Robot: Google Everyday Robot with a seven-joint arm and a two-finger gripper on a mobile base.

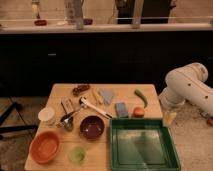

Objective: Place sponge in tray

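Observation:
The small blue-grey sponge (121, 109) lies flat on the wooden table (60, 95), just beyond the far rim of the tray. The dark green tray (145, 146) fills the table's near right corner, and its shiny bottom is bare. My white arm (187, 87) comes in from the right. The gripper (169, 117) hangs by the table's right edge, next to the tray's far right corner and well to the right of the sponge. It holds nothing and stands open.
A pale grey-blue cloth (106, 95) lies behind the sponge, an orange-red fruit (138, 112) beside it and a green pepper (141, 96) beyond. A maroon bowl (92, 127), orange bowl (45, 147), green cup (76, 154), white cup (47, 115) and utensils (95, 107) fill the left.

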